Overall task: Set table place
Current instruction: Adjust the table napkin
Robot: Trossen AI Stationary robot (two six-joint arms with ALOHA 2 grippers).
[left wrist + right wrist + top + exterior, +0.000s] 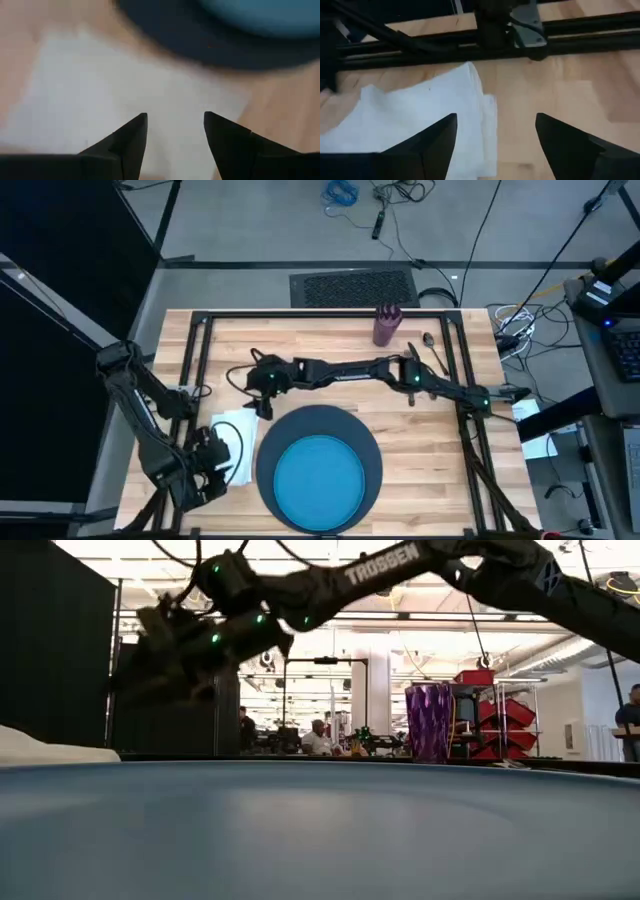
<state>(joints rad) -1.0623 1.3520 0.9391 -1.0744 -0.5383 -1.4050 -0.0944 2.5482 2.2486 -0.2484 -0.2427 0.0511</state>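
Note:
On the light-wood table [420, 430], near its front edge, a dark grey charger [365, 442] carries a bright blue plate [320, 478]. Just left of it a white napkin [236, 442] lies folded. My left gripper [215, 462] stands open at the napkin's [100, 85] near left end, with the charger [200, 40] beyond it. My right arm reaches across the table from the right. Its gripper [262, 406] is open above the napkin's [420, 115] far end. A purple cup [386, 326] stands upright at the far edge.
A small dark utensil [432, 346] lies right of the cup near the far right corner. Black frame bars [200, 370] run along the table's left, right and far edges. Bare wood lies right of the charger. People sit in the room behind the table [320, 738].

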